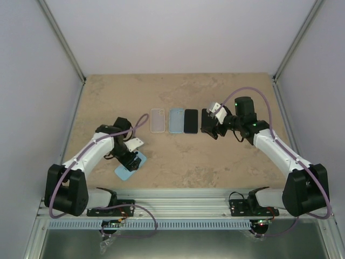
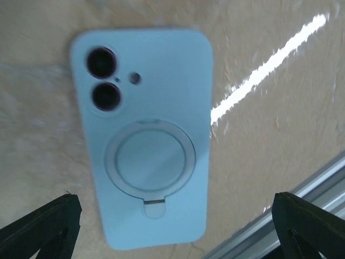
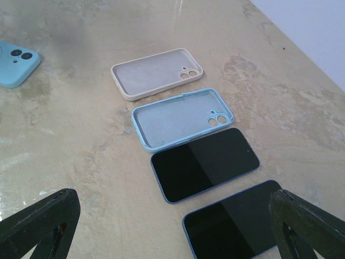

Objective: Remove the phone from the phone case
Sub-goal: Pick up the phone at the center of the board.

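- Currently the task's cased phone (image 1: 128,168) lies face down on the table (image 1: 188,162), at the near left and well apart from the other items.
- Left wrist view: cased phone (image 2: 143,135) has a light blue shell, back up, with two dark camera lenses at one end and a round ring stand in the middle, folded flat.
- The phone looks seated in the case; its screen side is hidden.
- Left gripper (image 1: 129,156) hangs right over it, pointing down.
- Left gripper (image 2: 175,232) has its fingers (image 2: 43,226) spread wide, wider than the case, with nothing between them; contact with the case cannot be told.
- Right gripper (image 1: 210,127) is at the far right end of a row of items in mid-table.
- Right gripper (image 3: 172,226) is also spread apart and holds nothing.
- Row from left to right in the top view: white empty case (image 1: 157,120), blue empty case (image 1: 176,120), bare phone (image 1: 191,120), second bare phone (image 1: 205,116), which is partly under the right gripper.
- Right wrist view: white empty case (image 3: 156,73) and blue empty case (image 3: 180,117) lie inside up with camera cutouts showing; bare phone (image 3: 205,163) and second bare phone (image 3: 237,218) lie screen up and dark.
- Row items sit just beside each other, apart but for the blue empty case and the first bare phone, which touch or almost touch.
- The cased phone (image 3: 16,62) shows at the left edge of the right wrist view.
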